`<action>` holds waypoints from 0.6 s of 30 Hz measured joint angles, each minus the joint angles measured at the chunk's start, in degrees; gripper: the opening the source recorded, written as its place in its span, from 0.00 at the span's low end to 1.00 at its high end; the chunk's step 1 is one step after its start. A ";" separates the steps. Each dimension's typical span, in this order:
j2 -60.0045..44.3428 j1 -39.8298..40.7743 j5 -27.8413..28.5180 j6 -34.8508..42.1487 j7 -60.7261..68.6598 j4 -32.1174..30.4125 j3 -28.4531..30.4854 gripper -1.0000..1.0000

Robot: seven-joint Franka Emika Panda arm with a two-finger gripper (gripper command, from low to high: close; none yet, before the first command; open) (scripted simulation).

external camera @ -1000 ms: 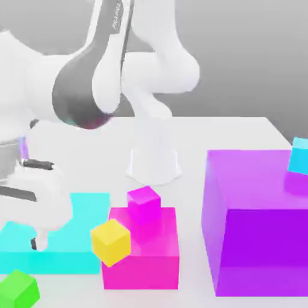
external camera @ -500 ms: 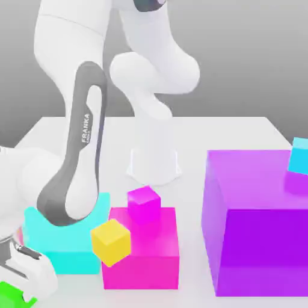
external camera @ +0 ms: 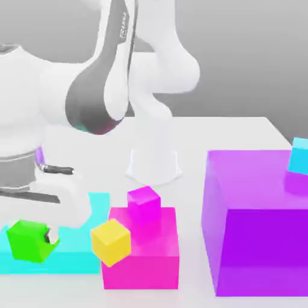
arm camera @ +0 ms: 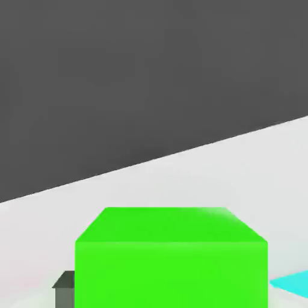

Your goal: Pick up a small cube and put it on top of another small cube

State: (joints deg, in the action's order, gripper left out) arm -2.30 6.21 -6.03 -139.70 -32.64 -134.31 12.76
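The small bright green cube [external camera: 25, 240] hangs at the exterior view's left, lifted in front of a flat cyan block [external camera: 72, 243]. My gripper [external camera: 30, 239] is shut on it, one dark fingertip [external camera: 53, 237] showing at its side. In the hand view the green cube [arm camera: 171, 258] sits close between the jaws, with a dark finger [arm camera: 63, 283] beside it. A small yellow cube [external camera: 110, 242] leans at the front corner of a big magenta block [external camera: 144, 258]. A small magenta cube [external camera: 144, 202] rests on top of that block.
A large purple block [external camera: 255, 228] stands at the exterior view's right with a small cyan cube [external camera: 299, 155] on its far corner. The arm's white base [external camera: 153, 159] stands behind the magenta block on the pale table [external camera: 228, 132].
The gripper came down over the green cube at the front left, shut on it, and has risen with it in front of the cyan block.
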 joint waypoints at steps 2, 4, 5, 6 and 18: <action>4.23 -0.79 2.42 1.65 -0.70 -1.60 -1.10 0.00; 8.44 -1.20 5.07 3.33 -1.59 -3.20 -2.05 0.00; 10.54 -1.26 6.48 4.19 -2.06 -3.95 -2.65 0.00; 12.63 -1.35 7.52 4.92 -2.76 -5.19 -3.35 0.00; 34.55 -3.39 7.77 9.26 -11.19 -27.67 -11.20 0.00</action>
State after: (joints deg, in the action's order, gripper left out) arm 32.25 2.83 1.74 -130.44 -43.83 -161.97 1.56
